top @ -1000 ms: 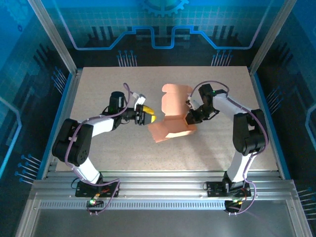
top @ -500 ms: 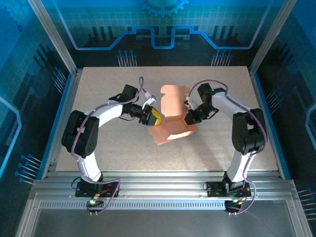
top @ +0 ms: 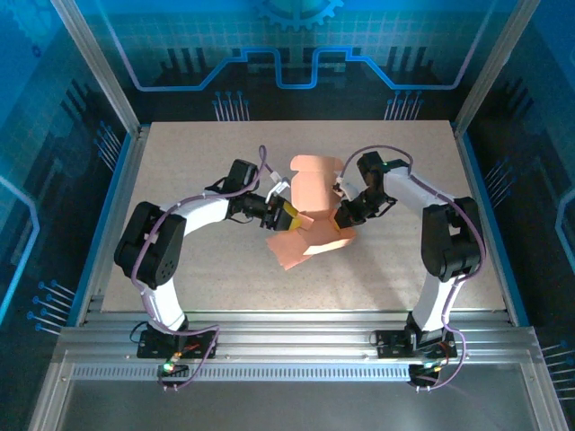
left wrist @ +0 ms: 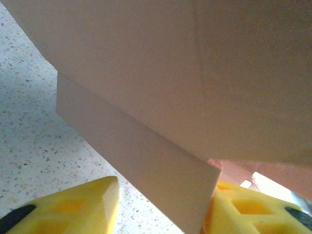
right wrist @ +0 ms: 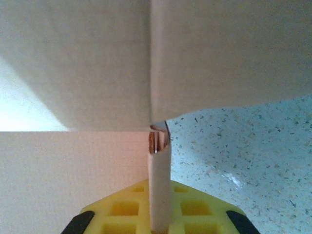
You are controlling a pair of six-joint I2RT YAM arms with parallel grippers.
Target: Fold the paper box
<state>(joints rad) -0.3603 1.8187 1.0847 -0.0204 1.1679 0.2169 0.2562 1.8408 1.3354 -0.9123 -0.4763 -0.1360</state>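
The salmon-orange paper box (top: pixel 310 193) lies partly folded at the table's middle, one panel raised. My left gripper (top: pixel 287 215) reaches in from the left at its near-left flap. In the left wrist view that flap (left wrist: pixel 141 161) stands between the yellow fingers (left wrist: pixel 73 204), resting against the right-hand one, with a gap to the left-hand one; the gripper (left wrist: pixel 165 187) is open. My right gripper (top: pixel 342 218) is at the box's right side. In the right wrist view it (right wrist: pixel 160 200) is shut on a thin upright edge of the paper box (right wrist: pixel 97 63).
The speckled beige table (top: pixel 198 153) has free room to the left, right and front of the box. Metal frame rails (top: pixel 296 337) run along the near edge, and blue walls enclose the other sides.
My left arm has swung right to the box, and its jaws have narrowed around the near-left flap. The box's near panel has shifted a little. My right gripper has kept its hold.
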